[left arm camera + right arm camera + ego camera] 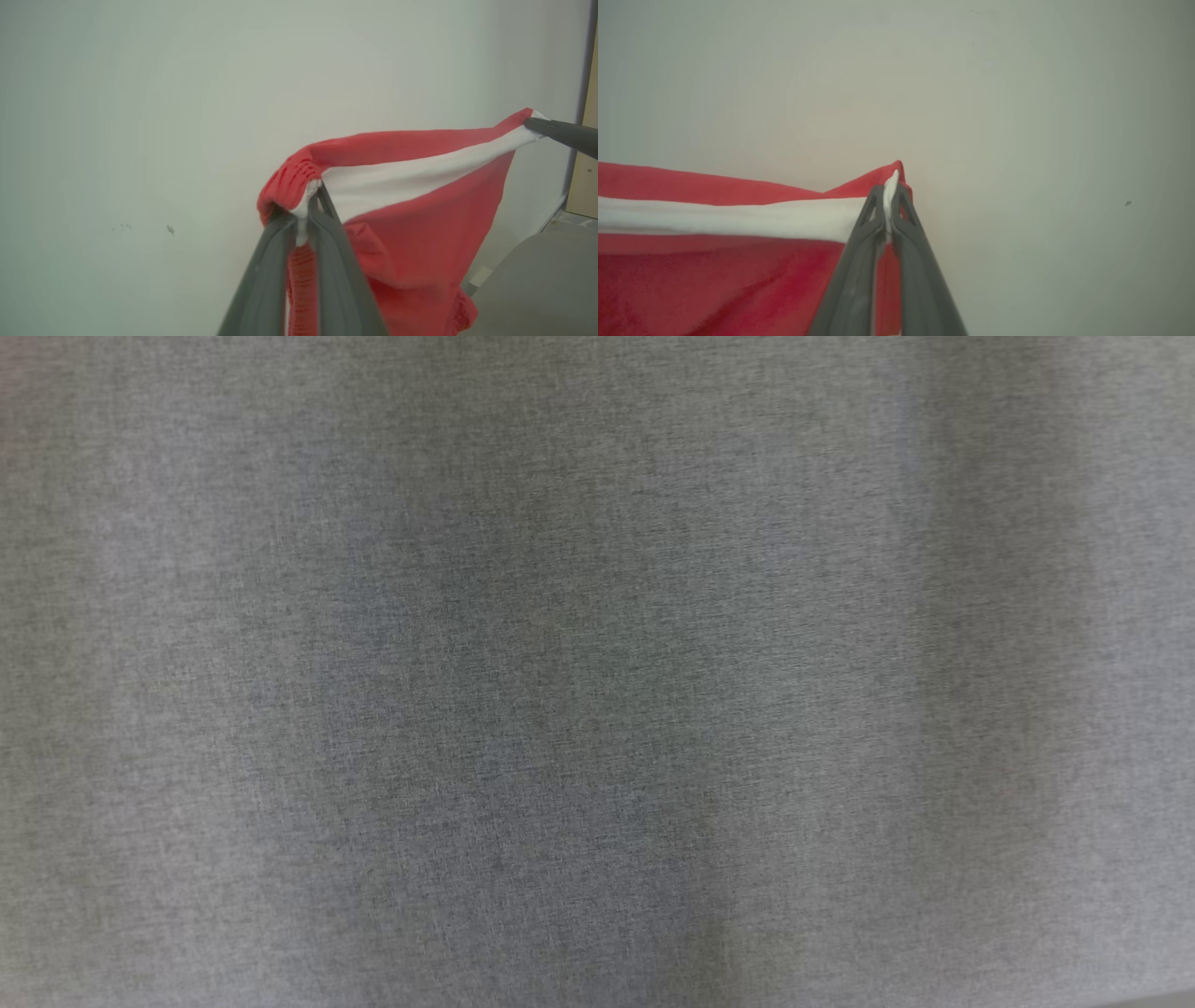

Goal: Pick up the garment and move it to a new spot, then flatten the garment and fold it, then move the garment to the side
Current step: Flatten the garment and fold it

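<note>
Left tool (303,205) and right tool (890,191) are each clamped tight on one end of the red-and-white garment (420,219), holding it stretched in the air, off the desk (597,672). Each grip takes only a thin pinch of cloth, so a harder pull apart could, I judge, slip a corner free and drop the garment in a heap. Grey woven cloth covers the desk, and a pale wall (140,116) stands behind.

A bare indoor room; its kind cannot be told. A pale wall (140,93), grey cloth (597,672) and a wood panel (589,186) show.
</note>
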Motion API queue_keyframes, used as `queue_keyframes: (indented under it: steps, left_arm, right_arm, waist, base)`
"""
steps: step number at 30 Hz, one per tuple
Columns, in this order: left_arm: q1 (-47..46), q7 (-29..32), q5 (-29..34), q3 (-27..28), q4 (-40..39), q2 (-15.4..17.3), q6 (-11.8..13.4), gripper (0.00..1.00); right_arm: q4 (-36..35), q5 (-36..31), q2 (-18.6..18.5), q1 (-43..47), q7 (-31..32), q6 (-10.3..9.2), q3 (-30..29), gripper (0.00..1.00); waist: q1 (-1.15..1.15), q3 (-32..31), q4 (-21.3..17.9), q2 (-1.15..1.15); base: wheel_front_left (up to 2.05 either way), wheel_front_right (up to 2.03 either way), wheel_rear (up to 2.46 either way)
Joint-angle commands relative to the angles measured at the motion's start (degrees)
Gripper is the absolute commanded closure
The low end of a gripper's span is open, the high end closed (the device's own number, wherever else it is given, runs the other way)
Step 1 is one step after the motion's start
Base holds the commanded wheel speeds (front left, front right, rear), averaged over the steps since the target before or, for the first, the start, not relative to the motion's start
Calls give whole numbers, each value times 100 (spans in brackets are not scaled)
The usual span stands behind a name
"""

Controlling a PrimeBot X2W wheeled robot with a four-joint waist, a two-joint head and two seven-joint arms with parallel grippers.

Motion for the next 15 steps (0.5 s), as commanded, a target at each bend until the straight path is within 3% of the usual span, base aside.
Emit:
queue_keyframes:
  steps: [1,8,12,15]
  left_arm:
    - [179,-39,-127,-24,22,35,13,100]
    - [1380,-322,-730,-211,-211,155,13,100]
    - [2339,-382,-738,-339,-560,239,14,100]
    - [3145,-399,-654,-71,-1058,327,194,100]
  right_arm:
    - [35,33,54,160,-44,-13,48,100]
    - [51,363,-63,1238,-428,-13,213,100]
    - [-276,614,-162,2222,-553,-13,312,100]
    - [-697,766,-293,3107,-577,-13,389,100]
  waist:
    - [-1,-52,-41,-2]
    - [-1,-571,36,-2]
    - [-1,-1004,60,-2]
    - [-1,-1294,63,-2]
  base:
    - [0,0,0]
    - [0,0,0]
    - [0,0,0]
    - [0,0,0]
